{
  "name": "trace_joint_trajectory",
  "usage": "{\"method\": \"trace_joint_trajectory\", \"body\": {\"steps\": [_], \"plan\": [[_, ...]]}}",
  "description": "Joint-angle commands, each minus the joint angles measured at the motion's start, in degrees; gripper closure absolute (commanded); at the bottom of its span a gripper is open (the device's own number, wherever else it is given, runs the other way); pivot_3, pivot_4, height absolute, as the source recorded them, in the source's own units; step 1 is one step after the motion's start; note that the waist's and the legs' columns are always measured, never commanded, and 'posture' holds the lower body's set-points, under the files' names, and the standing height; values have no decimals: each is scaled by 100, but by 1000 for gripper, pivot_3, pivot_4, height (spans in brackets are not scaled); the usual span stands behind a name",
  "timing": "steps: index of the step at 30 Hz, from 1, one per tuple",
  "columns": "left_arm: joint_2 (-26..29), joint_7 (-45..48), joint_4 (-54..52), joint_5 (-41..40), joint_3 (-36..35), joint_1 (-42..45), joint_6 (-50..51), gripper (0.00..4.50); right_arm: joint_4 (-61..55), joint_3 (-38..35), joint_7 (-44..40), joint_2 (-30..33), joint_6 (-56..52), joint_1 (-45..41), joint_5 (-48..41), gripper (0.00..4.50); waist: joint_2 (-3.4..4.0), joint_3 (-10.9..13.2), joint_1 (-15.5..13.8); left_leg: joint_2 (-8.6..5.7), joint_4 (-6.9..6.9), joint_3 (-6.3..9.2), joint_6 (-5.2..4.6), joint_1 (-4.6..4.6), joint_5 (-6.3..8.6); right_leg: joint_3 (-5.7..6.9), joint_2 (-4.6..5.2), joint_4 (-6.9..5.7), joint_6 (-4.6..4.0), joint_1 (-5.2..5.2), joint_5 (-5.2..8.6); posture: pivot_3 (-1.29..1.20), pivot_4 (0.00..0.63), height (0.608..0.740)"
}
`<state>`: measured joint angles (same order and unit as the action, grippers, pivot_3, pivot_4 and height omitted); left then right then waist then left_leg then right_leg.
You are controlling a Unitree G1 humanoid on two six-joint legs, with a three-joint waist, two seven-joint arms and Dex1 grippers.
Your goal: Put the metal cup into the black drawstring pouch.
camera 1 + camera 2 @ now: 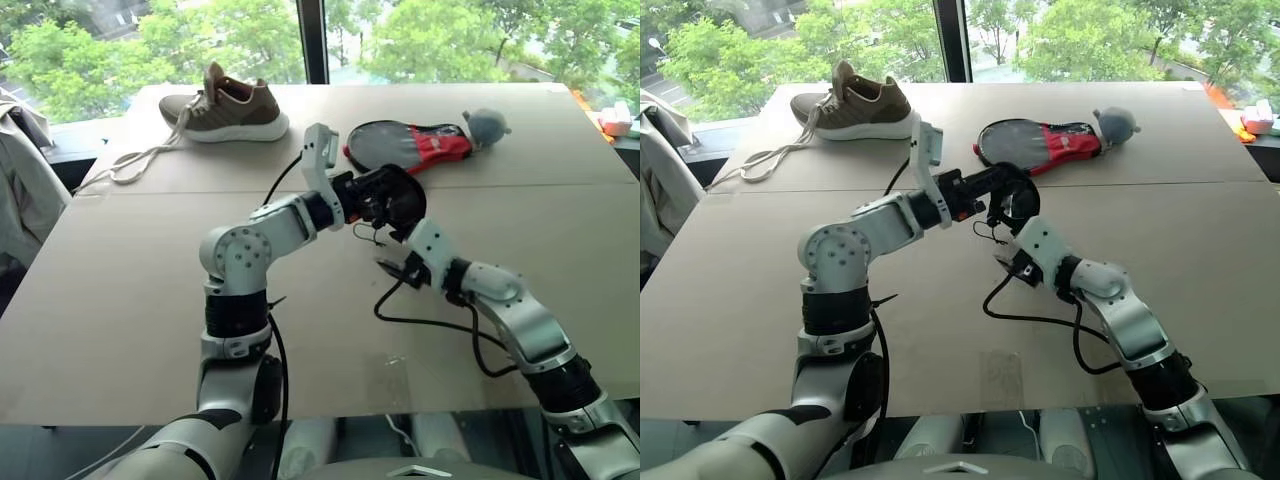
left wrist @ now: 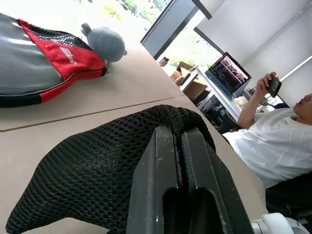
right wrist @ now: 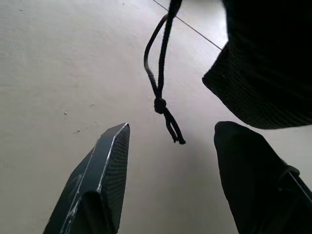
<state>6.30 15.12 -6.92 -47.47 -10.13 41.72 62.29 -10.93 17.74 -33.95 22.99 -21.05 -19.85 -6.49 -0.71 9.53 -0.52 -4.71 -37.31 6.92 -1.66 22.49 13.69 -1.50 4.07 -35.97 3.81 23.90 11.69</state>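
Your right gripper (image 1: 392,266) sits nearest, low over the table (image 1: 120,300), fingers spread and holding nothing, just under the dangling knotted cord (image 3: 163,105). Beyond it, your left gripper (image 1: 372,203) is clamped on the black drawstring pouch (image 1: 395,197), which hangs lifted off the table. Farther back lie the paddle case (image 1: 405,145), a grey plush toy (image 1: 486,125) and the shoe (image 1: 225,107). I cannot make out the metal cup, so judge it possibly inside the pouch already. Risk: your right fingers could snag the cord and tug the fabric out of the left pinch, spilling whatever it holds.
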Motion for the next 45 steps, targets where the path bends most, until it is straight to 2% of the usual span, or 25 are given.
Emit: {"method": "trace_joint_trajectory", "body": {"steps": [1,5,8,11,12,18,21,24,27,31,34,38,45], "plan": [[-16,34,-139,-124,19,117,-30,4500,-83,95,-179,-107,234,-148,56,1732,0,0,-3,-1,0,0,0,1,0,0,0,1,0,0,0,0,150,736],[-26,37,-156,-117,41,73,-26,4500,-75,106,-215,-298,171,-221,24,1732,0,0,-3,0,1,3,0,0,0,1,-1,0,0,1,0,0,150,736],[-23,22,-175,-131,25,50,-12,4500,-53,97,-283,-272,193,-225,94,2637,0,0,-4,0,0,1,0,0,0,1,-1,-1,0,1,0,0,150,736],[-18,27,-170,-122,20,22,-23,4500,-141,46,-355,-218,170,-175,61,4139,0,0,-5,0,0,2,0,0,0,1,-1,-1,0,1,0,0,150,736],[-16,31,-165,-108,31,9,-32,4500,-167,46,-385,-196,160,-164,60,4331,0,0,-4,0,0,2,0,0,0,1,-1,-1,0,1,0,0,150,736],[-39,10,-95,-148,-37,-7,-24,4500,-340,72,-553,15,142,-89,101,4331,0,0,-5,0,0,2,0,0,0,1,-1,-1,0,1,0,0,150,736],[-171,194,-111,-483,-387,-13,-304,4500,-502,-33,-609,230,104,-217,188,4331,0,0,-6,0,0,1,0,0,0,1,0,-1,0,1,0,0,150,736],[-124,480,-292,-1062,-696,-21,-310,3623,-534,-162,-788,826,358,-597,585,4500,1,1,-8,0,-2,-1,0,4,0,0,1,-1,0,5,0,0,150,736],[84,457,-276,-959,-577,-90,-284,2290,-649,-466,-1123,1245,461,-873,366,4500,0,0,-7,0,-3,-3,0,7,0,1,1,-1,0,8,0,0,150,736],[315,700,-469,-1387,-666,-235,-217,2290,-247,-593,-1420,2198,1320,-1417,1065,4500,0,1,-6,1,1,-3,0,7,0,2,0,1,0,7,0,0,150,736],[522,849,-566,-1576,-610,-345,-168,2290,341,-661,-1142,2460,1965,-2027,1543,4500,-2,2,3,-1,-1,-10,-1,10,0,-2,3,2,0,11,0,0,150,736],[581,999,-668,-1902,-591,-360,-273,2290,1297,-795,-240,2347,2900,-3262,2222,4500,-2,3,40,4,3,-21,0,12,0,-10,1,-1,-1,20,0,0,150,736],[528,923,-460,-1345,-323,47,-1006,2290,1866,-828,472,1851,3746,-4043,2527,4500,-5,4,8,1,3,-18,0,18,0,-10,4,2,-2,22,0,0,150,736]]}}
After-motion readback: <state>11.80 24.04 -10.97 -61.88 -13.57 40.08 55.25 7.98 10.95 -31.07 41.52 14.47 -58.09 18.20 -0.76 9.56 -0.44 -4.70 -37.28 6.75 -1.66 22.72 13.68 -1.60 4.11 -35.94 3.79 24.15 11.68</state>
